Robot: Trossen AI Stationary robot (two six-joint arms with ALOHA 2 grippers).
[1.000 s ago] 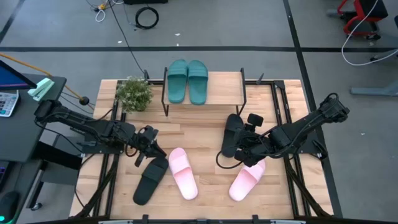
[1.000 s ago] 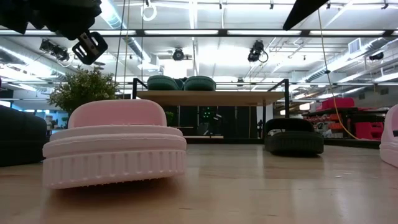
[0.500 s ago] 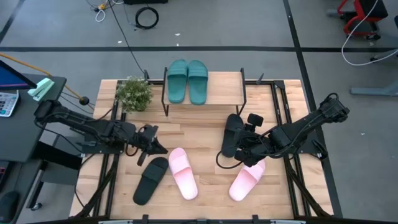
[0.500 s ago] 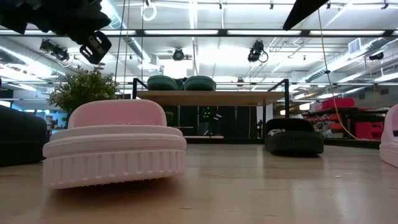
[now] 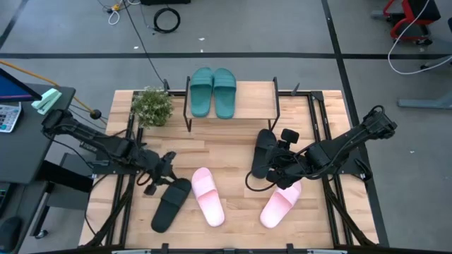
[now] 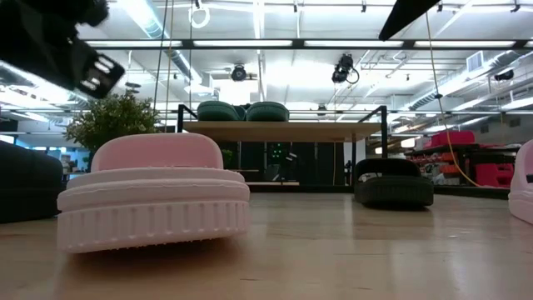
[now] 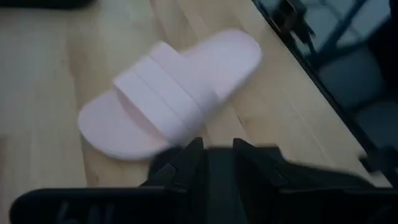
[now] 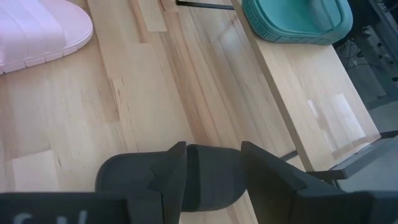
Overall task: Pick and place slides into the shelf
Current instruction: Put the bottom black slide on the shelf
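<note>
Two teal green rubber slides (image 5: 212, 92) already sit side by side on the light wooden top board of the small black-framed shelf (image 5: 256, 99); four are left on the table. Step in hand looks like the pickup of the black pair. Left gripper (image 5: 157, 173) hovers just beside the toe end of the black rubber slide (image 5: 171, 204) lying at the table's front left, not holding it; its fingers (image 7: 189, 163) show a narrow gap, partly apart, nothing between them. In the left wrist view a light pink rubber slide (image 7: 168, 93) lies ahead of that gripper; the same one sits just right of the black slide in the high view. Right gripper (image 5: 277, 167) hovers high over the second black slide (image 5: 264, 150), which lies near the shelf's front legs; the right wrist view shows its fingers (image 8: 172, 169) apart above the black slide, not holding it. The other light pink slide (image 5: 280, 204) lies just beside it toward the front. Next move likely calls for the left gripper to line up over its black slide while the right stays still.
</note>
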